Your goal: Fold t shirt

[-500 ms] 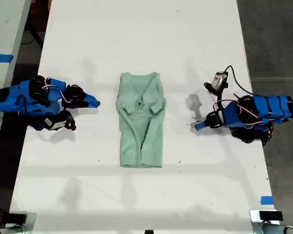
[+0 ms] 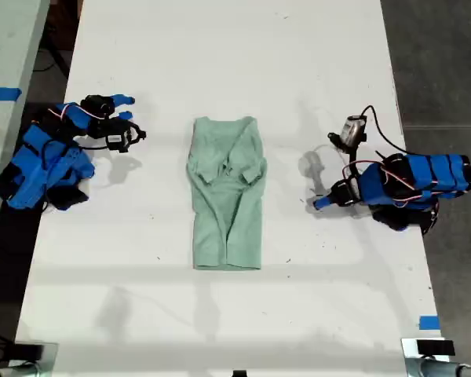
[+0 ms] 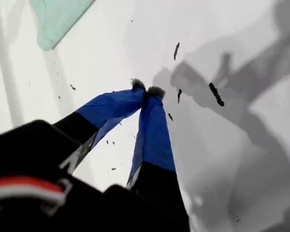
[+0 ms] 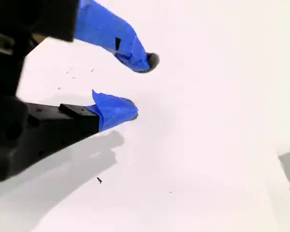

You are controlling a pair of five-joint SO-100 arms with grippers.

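The t shirt [image 2: 226, 196] is pale mint green and lies flat and wrinkled in a long narrow shape at the table's middle, neck toward the far end. My first gripper [image 2: 318, 203] rests low on the table at the exterior view's right, shut and empty, a hand's width from the shirt. In the first wrist view its blue tips [image 3: 146, 91] touch each other, and a corner of the t shirt [image 3: 58, 19] shows beyond them. My second gripper [image 2: 125, 108] is at the exterior view's left, open and empty, well away from the shirt. Its fingers [image 4: 142, 87] stand apart over bare table.
The white table [image 2: 220, 71] runs the picture's length, with dark floor past its edge at the exterior view's right. A blue tape mark [image 2: 429, 322] sits near the front corner at that side. A second pale surface with blue tape [image 2: 0, 94] lies at the exterior view's left.
The second arm has swung away from the shirt toward the table's far side, and its fingers now stand apart. The first arm and the shirt have not moved.
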